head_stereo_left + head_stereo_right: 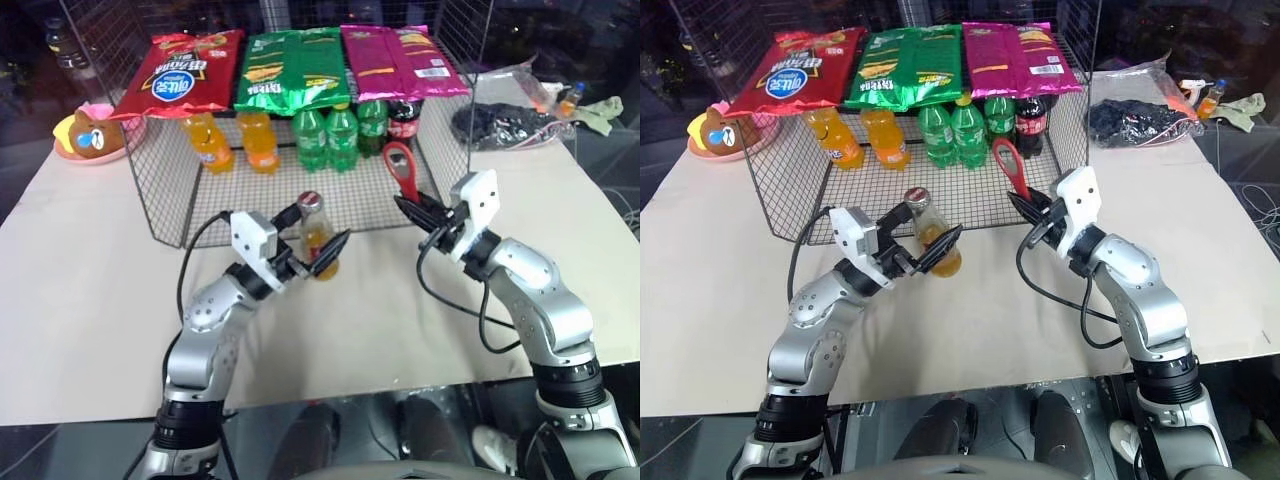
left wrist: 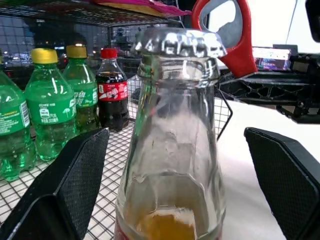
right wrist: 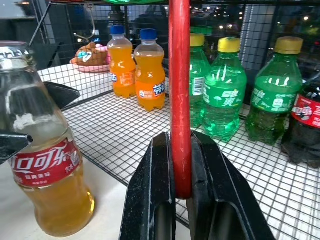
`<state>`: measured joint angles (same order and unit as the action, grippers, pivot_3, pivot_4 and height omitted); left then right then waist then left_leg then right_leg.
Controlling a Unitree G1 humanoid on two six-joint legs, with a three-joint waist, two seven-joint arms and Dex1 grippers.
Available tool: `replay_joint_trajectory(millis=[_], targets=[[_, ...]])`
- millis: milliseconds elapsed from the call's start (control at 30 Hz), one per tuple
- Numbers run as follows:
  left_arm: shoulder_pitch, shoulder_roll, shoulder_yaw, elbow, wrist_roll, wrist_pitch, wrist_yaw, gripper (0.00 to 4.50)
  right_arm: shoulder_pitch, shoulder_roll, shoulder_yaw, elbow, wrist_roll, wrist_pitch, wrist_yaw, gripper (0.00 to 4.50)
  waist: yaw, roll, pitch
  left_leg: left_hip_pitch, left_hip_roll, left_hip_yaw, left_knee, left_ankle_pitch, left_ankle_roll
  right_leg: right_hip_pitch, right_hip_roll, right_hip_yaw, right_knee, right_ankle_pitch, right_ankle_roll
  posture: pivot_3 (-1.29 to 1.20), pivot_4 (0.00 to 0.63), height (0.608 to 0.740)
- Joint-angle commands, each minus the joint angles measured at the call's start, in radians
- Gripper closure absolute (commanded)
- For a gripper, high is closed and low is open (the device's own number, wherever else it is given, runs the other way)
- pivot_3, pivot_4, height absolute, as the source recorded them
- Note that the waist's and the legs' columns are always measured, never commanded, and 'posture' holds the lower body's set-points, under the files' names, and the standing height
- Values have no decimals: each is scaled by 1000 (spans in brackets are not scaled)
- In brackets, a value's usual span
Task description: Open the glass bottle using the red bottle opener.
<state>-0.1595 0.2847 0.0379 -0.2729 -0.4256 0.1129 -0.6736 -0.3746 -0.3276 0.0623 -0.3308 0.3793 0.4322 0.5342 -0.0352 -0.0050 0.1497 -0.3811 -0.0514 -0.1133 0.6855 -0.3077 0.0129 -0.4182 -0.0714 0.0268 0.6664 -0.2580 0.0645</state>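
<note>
The glass bottle [image 1: 314, 232] stands upright on the table just in front of the wire rack, its metal cap [image 2: 179, 42] on, orange drink in its lower part and a red label [image 3: 44, 161] round the middle. My left gripper [image 1: 318, 238] is open, one black pad [image 2: 75, 180] on each side of the bottle with a gap to the glass. To the bottle's right, my right gripper [image 1: 408, 205] is shut on the short handle of the red bottle opener [image 1: 400, 166]. The opener stands upright with its oval loop on top, level with the cap and apart from it.
A wire mesh rack [image 1: 180, 190] behind the bottle holds orange plastic bottles [image 1: 232, 142], green bottles [image 1: 340, 135] and a cola bottle [image 1: 403, 120], with snack bags [image 1: 290, 65] on top. A pink dish with a brown toy [image 1: 88, 135] sits far left, a black bag [image 1: 500, 125] back right.
</note>
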Motion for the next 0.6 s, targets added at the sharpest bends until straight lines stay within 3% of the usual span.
replay_joint_trajectory(millis=[33, 133, 233, 267, 400, 600], targets=[[-3, -4, 16, -26, -28, -17, 2, 42, -16, 2, -8, -12, 3, -20, 8, 4500, 0, 0, 0, 0, 0, 0, 0, 0, 0, 0, 0, 0, 0, 0, 0, 0, 150, 740], [-1, -2, 13, -35, -33, -22, -1, 784, -18, 5, -5, -6, 1, -23, 12, 4500, 0, 0, 0, 0, 0, 0, 0, 0, 0, 0, 0, 0, 0, 0, 0, 0, 150, 740], [6, -1, 8, -37, -26, -28, -3, 2310, -18, 9, -2, -4, 1, -23, 13, 4500, 0, 0, 0, 0, 0, 0, 0, 0, 0, 0, 0, 0, 0, 0, 0, 0, 150, 740], [9, 1, 6, -35, -21, -33, -5, 2505, -18, 11, -1, -4, 0, -23, 13, 4500, 0, 0, 0, 0, 0, 0, 0, 0, 0, 0, 0, 0, 0, 0, 0, 0, 150, 740], [19, 14, -5, -24, 5, -53, -13, 2952, -19, 16, 4, -7, -2, -21, 12, 4500, 2, 1, 0, 1, 0, 0, 0, 0, 0, 2, 0, 0, -1, 0, 0, 0, 150, 740], [29, 26, -25, -7, 24, -77, -12, 2952, -28, 23, 32, -19, -18, -26, 13, 4500, 2, 1, -1, 3, 0, 0, 0, 0, 0, 3, 0, 0, -1, 0, 0, 0, 150, 740]])
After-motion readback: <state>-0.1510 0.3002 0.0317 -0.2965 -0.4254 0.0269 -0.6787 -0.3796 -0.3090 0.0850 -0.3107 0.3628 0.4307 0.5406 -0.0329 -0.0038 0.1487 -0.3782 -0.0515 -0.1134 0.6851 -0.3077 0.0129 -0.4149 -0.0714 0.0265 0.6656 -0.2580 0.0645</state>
